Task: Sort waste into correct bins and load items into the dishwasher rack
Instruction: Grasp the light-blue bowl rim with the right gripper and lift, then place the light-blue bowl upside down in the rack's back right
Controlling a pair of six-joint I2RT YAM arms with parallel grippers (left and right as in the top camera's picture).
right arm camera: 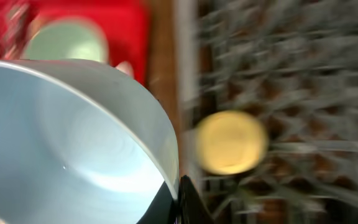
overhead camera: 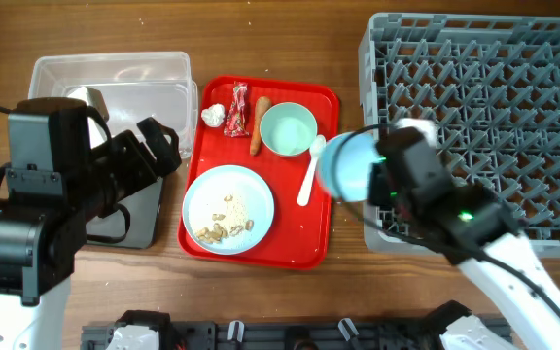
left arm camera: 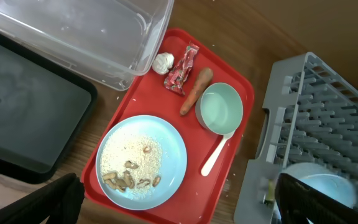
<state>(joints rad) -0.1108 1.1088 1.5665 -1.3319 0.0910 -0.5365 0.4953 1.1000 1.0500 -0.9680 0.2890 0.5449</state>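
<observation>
My right gripper is shut on the rim of the pale blue bowl and holds it above the left edge of the grey dishwasher rack. In the blurred right wrist view the bowl fills the left, pinched in my fingers, with the yellow cup in the rack. My left gripper is open and empty over the black tray. On the red tray lie the paper ball, candy wrapper, carrot stick, mint bowl, white spoon and the blue plate with crumbs.
The clear tub stands at the back left, behind the black tray. The left wrist view looks down on the red tray, with the rack to its right. The rack takes up the table's right side.
</observation>
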